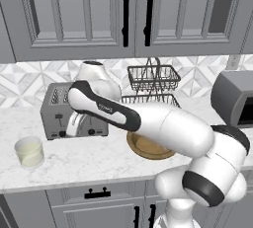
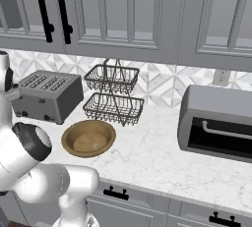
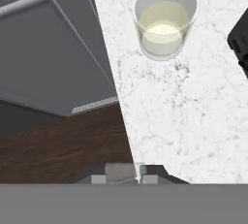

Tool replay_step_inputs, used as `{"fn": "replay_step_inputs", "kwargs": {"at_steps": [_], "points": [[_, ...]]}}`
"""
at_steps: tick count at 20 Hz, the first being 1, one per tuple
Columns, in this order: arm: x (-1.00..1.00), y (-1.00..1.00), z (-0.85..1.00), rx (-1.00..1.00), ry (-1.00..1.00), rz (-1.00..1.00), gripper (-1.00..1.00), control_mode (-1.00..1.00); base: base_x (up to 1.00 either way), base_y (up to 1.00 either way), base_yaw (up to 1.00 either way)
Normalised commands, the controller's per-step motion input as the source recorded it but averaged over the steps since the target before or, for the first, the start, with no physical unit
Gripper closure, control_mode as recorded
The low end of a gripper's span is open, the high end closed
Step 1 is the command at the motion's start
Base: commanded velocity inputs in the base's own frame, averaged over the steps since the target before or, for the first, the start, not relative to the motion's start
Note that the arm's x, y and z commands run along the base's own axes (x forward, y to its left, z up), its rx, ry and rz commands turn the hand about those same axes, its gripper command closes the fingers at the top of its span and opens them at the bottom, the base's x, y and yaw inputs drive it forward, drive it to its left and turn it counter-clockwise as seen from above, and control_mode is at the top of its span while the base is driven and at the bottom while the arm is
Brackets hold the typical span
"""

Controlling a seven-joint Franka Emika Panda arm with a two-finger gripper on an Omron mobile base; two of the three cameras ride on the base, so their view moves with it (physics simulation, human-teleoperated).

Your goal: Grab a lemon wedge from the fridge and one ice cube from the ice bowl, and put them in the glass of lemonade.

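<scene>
Marble counter [image 3: 193, 121] carries the glass of lemonade [image 3: 164, 20] near its front edge, ahead of the gripper [image 3: 127, 175], whose fingers pinch a small pale ice-like piece, so it should centre above the glass before releasing.

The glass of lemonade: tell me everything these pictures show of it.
The glass of lemonade is a short clear tumbler with a thick rim, roughly half full of pale yellowish-white liquid. It stands upright on the white marbled counter, near the front edge, left of the grey toaster and apart from it. Nothing touches it but the counter. In the hand view it appears from above.
</scene>
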Motion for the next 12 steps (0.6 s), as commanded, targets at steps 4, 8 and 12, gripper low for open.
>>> {"fn": "replay_step_inputs", "kwargs": {"at_steps": [4,8,12], "points": [[0.32,0.82,0.00,0.00,-0.05,0.00,1.00,-1.00,0.00,0.00,0.00],[0.50,0.83,0.00,0.00,0.00,0.00,1.00,-1.00,0.00,0.00,0.00],[0.46,0.52,-0.18,0.00,-0.02,0.00,1.00,-1.00,0.00,0.00,0.00]]}}
